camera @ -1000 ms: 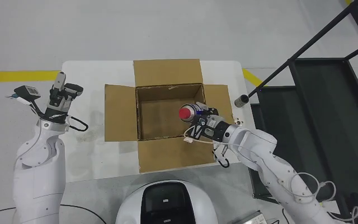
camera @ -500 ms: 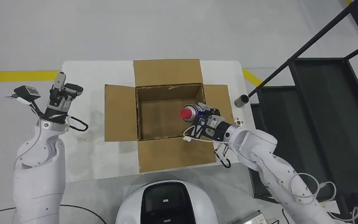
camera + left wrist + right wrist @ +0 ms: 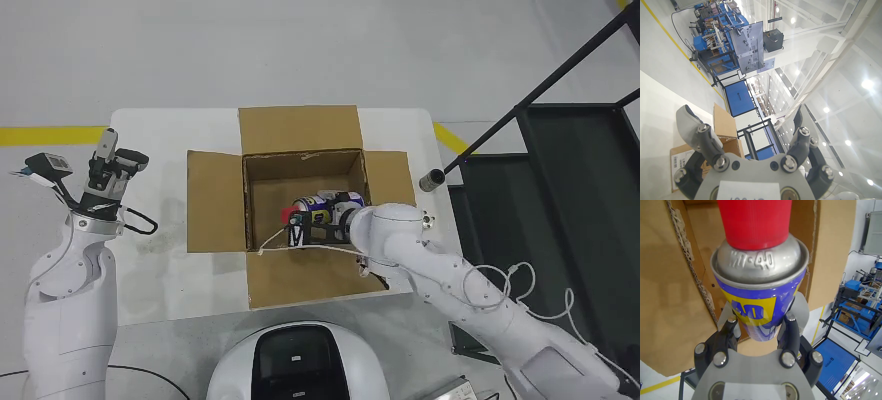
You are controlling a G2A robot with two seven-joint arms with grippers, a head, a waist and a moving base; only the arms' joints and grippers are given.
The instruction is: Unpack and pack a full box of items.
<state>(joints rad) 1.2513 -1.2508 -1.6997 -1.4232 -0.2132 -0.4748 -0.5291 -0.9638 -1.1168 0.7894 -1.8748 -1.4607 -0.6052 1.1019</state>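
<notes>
An open cardboard box (image 3: 300, 128) sits mid-table with all flaps spread. Inside it my right gripper (image 3: 336, 213) is shut on a blue and yellow spray can (image 3: 314, 210), which lies tilted with its red cap (image 3: 288, 214) pointing away from the arm. In the right wrist view the can (image 3: 757, 289) fills the right gripper (image 3: 762, 317), with the fingers (image 3: 800, 306) pressed on its lower body and the box walls (image 3: 668, 275) behind. My left gripper (image 3: 118, 160) is raised at the table's far side from the right arm, open (image 3: 742, 113) and holding nothing, with a box flap (image 3: 723, 123) off to its right.
The white table (image 3: 170, 130) has bare room on both sides of the box. A black metal stair frame (image 3: 560, 200) stands close beyond the right arm's side, with a small dark cylinder (image 3: 432, 180) at the table edge. A thin white cord (image 3: 268, 240) trails inside the box.
My right arm has swung in over the box. The can went from near the box's wall, cap up, to lying lower inside with the cap turned sideways. The left arm has not moved.
</notes>
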